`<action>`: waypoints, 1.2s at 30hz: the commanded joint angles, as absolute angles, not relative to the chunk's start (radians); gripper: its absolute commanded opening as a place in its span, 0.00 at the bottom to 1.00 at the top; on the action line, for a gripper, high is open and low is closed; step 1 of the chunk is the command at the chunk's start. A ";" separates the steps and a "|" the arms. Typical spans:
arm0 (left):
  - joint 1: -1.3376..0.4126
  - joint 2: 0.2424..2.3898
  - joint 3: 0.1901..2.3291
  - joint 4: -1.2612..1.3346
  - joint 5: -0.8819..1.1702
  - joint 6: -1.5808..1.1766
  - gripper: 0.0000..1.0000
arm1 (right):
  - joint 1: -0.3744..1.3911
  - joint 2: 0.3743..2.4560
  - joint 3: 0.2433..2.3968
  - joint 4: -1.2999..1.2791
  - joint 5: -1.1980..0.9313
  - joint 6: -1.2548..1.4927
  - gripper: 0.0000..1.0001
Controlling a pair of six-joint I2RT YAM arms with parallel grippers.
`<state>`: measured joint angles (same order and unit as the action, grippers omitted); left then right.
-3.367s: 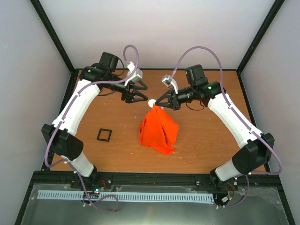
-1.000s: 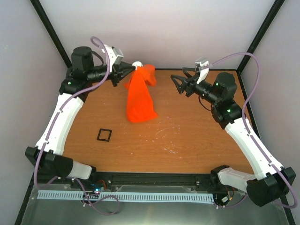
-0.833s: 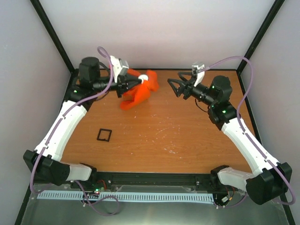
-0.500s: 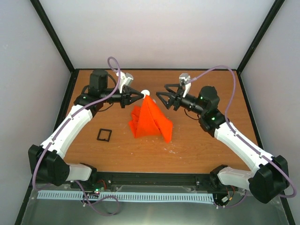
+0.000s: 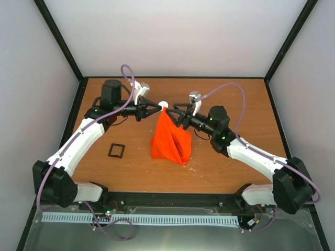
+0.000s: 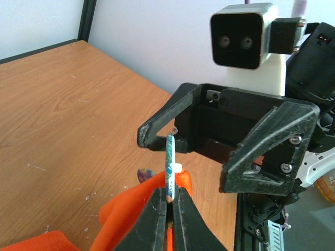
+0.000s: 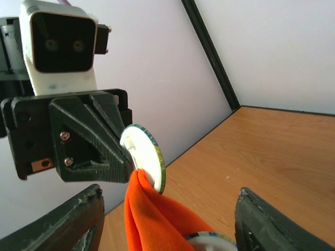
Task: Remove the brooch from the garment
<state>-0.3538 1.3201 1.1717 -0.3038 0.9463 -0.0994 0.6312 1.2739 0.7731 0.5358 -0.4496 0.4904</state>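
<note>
Over on the left a small black square frame (image 5: pixel 116 150) lies on the brown wooden table (image 5: pixel 235 94), well apart from the action. The left gripper (image 5: pixel 155 107) has its fingers (image 6: pixel 157 214) pinched tight on the lower edge of the round white brooch with a coloured rim (image 5: pixel 163 104), some cloth nipped in with it, and it holds the brooch up above the middle of the table. From the brooch the bright orange soft cloth garment (image 5: pixel 170 138) hangs in a cone, its lower folds bunched on the wood. Just to the right, the right gripper (image 5: pixel 177 116) faces the left one with its fingers spread wide either side of the hanging cloth, touching nothing that I can see. To my eye the step in hand is the second grip. I'd close the right fingers on the cloth just beneath the disc, not on the disc itself, get a firm bite, then draw the two apart steadily so the fabric neither slips nor tears
</note>
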 commanded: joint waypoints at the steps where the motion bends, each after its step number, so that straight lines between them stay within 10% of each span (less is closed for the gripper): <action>1: -0.357 1.299 1.180 -0.269 0.953 -0.126 0.01 | 0.652 1.323 0.793 0.681 -0.432 0.558 0.63; 36: -0.360 1.308 1.252 -0.298 1.091 -0.074 0.01 | 0.666 1.409 0.840 0.695 -0.414 0.647 0.18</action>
<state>-0.3511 1.3201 1.1732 -0.3058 0.9791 -0.1284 0.6621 1.3945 0.8059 0.7425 -0.4557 0.6704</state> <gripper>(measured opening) 0.040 0.182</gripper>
